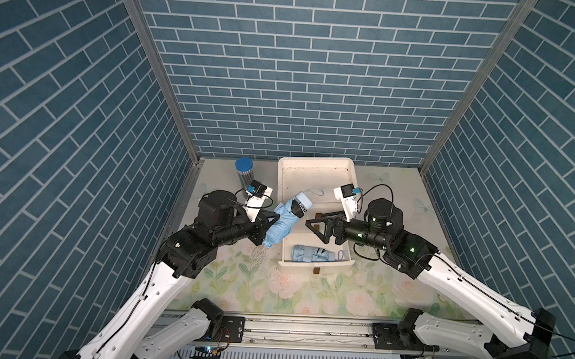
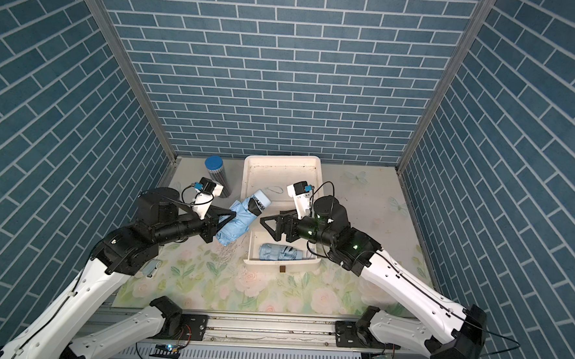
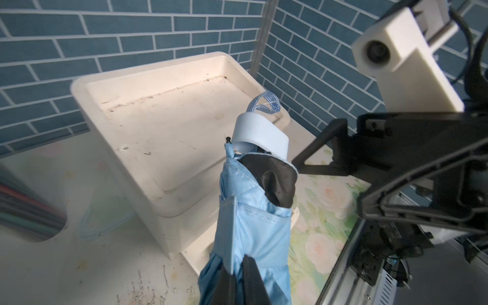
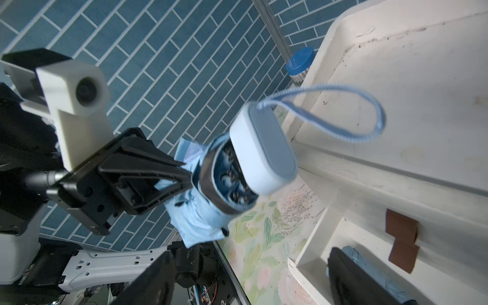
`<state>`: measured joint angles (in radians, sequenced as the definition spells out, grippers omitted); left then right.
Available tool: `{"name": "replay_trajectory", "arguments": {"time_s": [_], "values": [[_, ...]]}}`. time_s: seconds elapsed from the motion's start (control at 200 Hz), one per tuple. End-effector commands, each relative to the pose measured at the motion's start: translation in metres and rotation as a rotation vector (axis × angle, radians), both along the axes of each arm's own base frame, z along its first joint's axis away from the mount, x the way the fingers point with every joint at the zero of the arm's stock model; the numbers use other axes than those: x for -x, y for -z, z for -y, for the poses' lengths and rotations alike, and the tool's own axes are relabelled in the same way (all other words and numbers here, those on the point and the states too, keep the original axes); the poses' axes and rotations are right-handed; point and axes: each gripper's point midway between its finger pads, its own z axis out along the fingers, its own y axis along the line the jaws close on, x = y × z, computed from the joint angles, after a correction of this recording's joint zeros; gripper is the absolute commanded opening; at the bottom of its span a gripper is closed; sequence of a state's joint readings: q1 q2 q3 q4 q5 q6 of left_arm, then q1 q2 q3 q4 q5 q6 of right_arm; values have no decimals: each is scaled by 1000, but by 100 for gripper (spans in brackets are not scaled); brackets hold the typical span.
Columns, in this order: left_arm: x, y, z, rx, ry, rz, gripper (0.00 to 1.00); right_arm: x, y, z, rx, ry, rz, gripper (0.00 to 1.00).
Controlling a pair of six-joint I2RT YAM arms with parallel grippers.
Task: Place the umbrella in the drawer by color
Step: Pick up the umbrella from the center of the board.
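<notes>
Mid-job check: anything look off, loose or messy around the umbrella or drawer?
The light blue umbrella in the left claw is loosely bunched and puffed out, with black lining flaring beside the handle, so it may snag. Grey specks litter the mat beside the open drawer.

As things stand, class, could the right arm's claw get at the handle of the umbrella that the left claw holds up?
Probably yes. The right claw is open, facing the pale handle with only air between; the left claw is shut on the umbrella lower down, on its fabric.
</notes>
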<state>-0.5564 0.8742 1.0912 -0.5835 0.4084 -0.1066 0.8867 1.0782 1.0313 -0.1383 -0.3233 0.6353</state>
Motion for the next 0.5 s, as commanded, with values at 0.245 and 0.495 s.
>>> {"name": "replay_trajectory", "arguments": {"time_s": [0.245,0.495], "values": [[28,-4,41,47,218,73,0,1,0,18,-63,-11,-1,91],[26,9,47,6,246,61,0,2,6,24,-94,-25,-18,80]]}}
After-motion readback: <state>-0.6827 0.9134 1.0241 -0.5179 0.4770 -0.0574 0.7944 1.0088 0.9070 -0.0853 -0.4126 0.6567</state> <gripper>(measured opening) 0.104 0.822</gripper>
